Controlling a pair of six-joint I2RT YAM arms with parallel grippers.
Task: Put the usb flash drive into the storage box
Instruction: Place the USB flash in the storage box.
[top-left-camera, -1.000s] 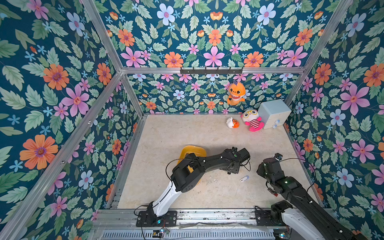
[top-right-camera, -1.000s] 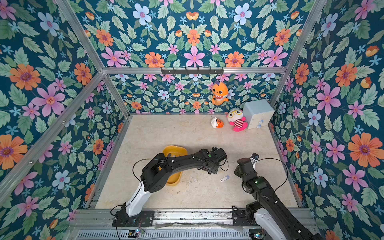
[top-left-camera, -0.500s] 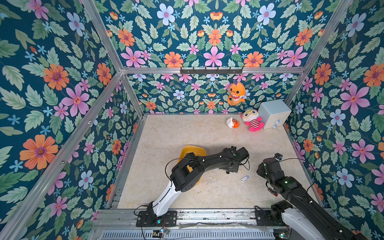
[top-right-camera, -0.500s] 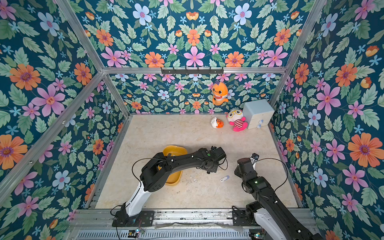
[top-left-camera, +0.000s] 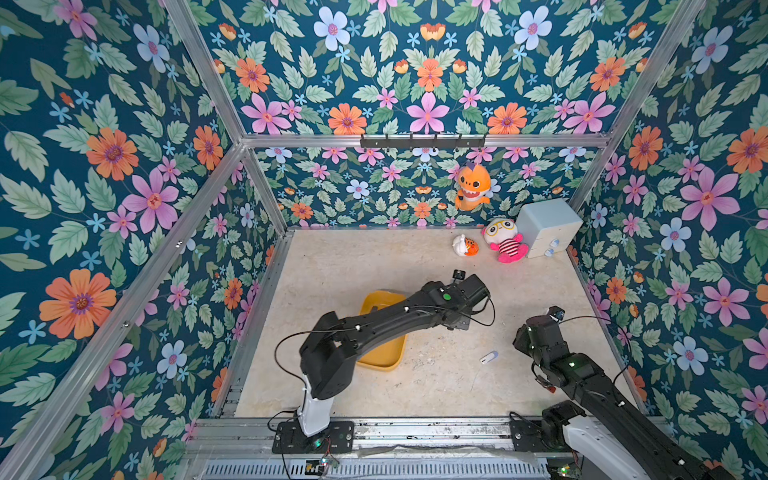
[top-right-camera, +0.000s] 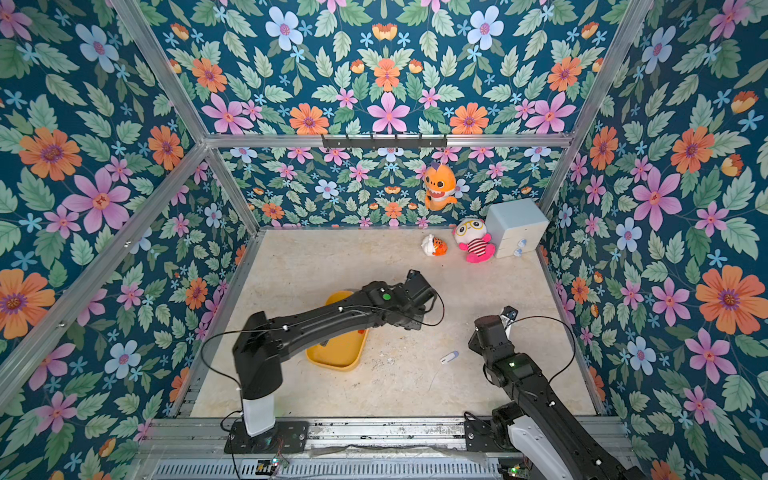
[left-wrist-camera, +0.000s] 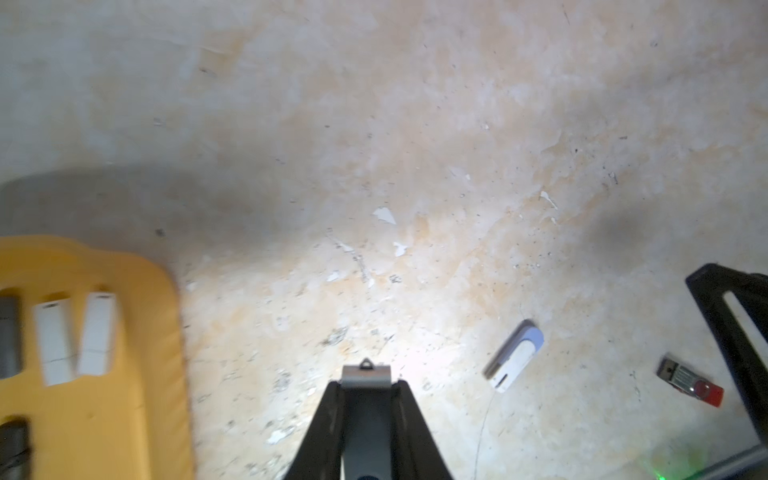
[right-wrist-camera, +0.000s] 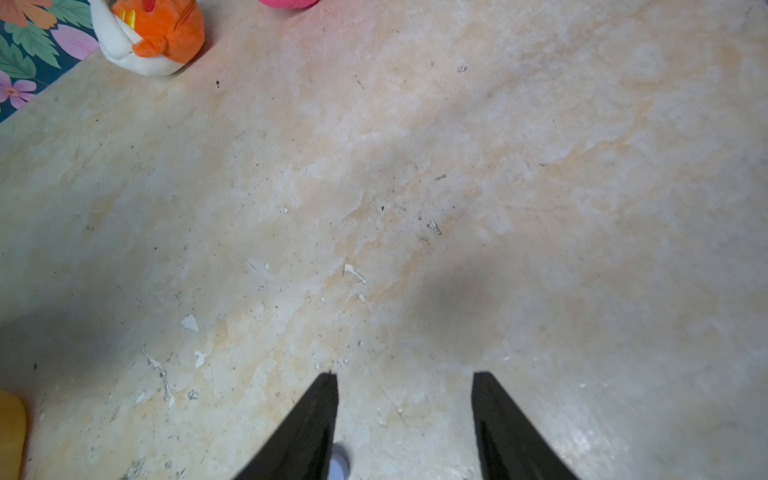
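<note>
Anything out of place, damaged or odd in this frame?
The tabletop coating is chipped, with white flakes showing in both wrist views. A white swivel flash drive and a red flash drive lie loose on it, outside the yellow storage box, which already holds several drives. Nothing else stands out.

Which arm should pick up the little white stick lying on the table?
Probably right: the right fingers, open, hang close to the white flash drive. The left fingers are shut on a grey flash drive, nearer the storage box.
</note>
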